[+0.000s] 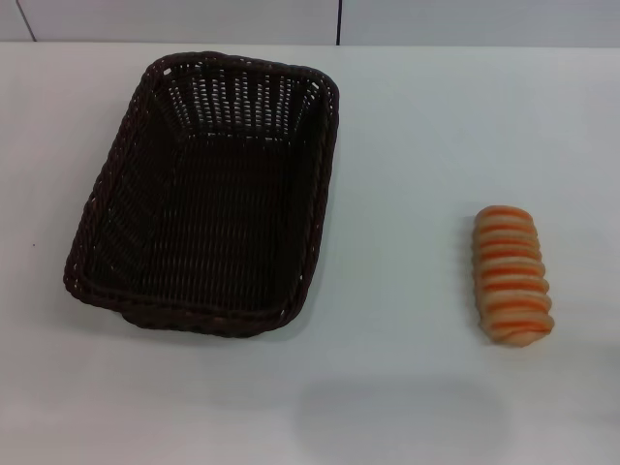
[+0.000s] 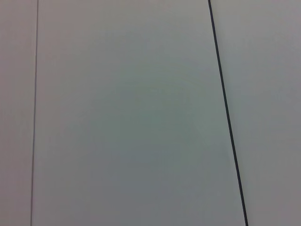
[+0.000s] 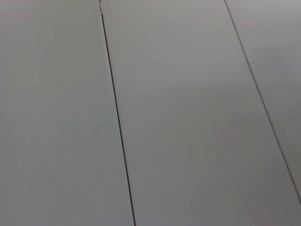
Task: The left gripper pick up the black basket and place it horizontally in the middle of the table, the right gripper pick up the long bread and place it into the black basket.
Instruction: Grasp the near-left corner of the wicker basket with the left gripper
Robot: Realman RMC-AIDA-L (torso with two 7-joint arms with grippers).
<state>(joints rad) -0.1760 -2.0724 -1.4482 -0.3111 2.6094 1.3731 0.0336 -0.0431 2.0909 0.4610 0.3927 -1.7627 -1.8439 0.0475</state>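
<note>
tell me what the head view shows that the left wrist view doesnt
Only the head view shows the black basket, empty and lying lengthwise toward the far edge on the left of the table, and the long bread apart from it on the right. The left wrist view shows pale flat panels with a thin dark seam. Both share one thing: no gripper is visible.

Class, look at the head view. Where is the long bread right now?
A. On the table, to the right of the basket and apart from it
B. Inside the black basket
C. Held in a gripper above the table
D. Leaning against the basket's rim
A: the bread lies on the bare table, well clear of the basket, which is empty; no gripper is in view.
</note>
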